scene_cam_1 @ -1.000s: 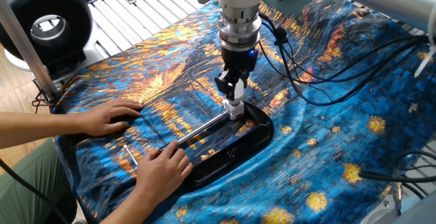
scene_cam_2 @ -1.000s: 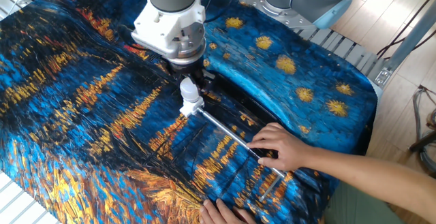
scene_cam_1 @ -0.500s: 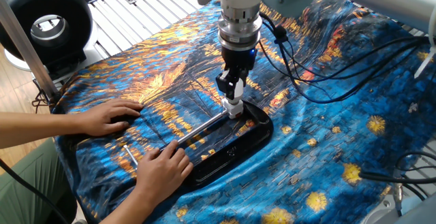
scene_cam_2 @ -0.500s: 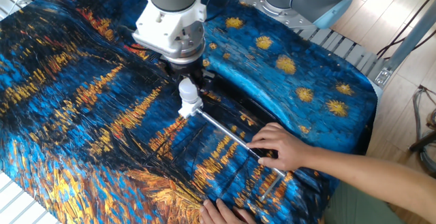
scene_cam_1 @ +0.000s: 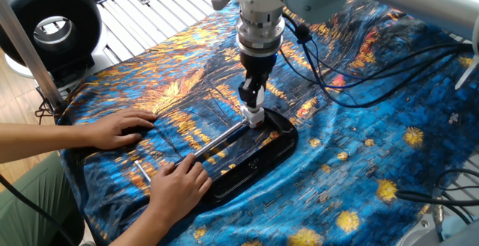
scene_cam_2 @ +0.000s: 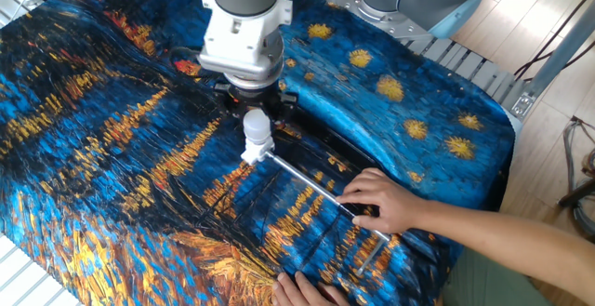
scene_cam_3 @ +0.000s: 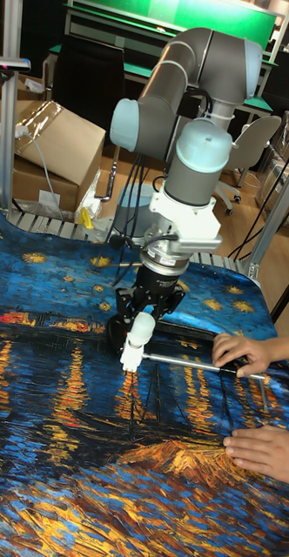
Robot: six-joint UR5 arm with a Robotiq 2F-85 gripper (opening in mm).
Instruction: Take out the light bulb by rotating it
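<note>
Two hands steady the job: one hand (scene_cam_2: 381, 201) presses down on the metal rod (scene_cam_2: 311, 183), the other hand (scene_cam_1: 120, 130) lies flat on the patterned cloth (scene_cam_1: 374, 149) toward eight o'clock from it in one fixed view, most likely so that the rod cannot turn or slide while the bulb is twisted. The rod runs alongside a dark tray (scene_cam_1: 262, 160), and at its far end sits the small white socket (scene_cam_2: 255, 151) with the light bulb (scene_cam_2: 256, 125) standing upright in it, globe at twelve o'clock and neck down in the socket. The gripper (scene_cam_1: 252, 94) hangs straight down over the bulb from the robot arm (scene_cam_3: 184, 157), lined up with the bulb's own axis, which suits a turning motion about that axis. Its fingers (scene_cam_1: 247, 89) reach down around the upper part of the bulb, one on either side; they look drawn in narrowly about the globe rather than spread wide. Whether the pads truly pinch the glass or merely stand beside it, I cannot tell, since the wrist hides the contact in the other fixed view and the tall fixed view shows the bulb in front of the fingers. By my judgement the bulb is not yet out of the socket.
</note>
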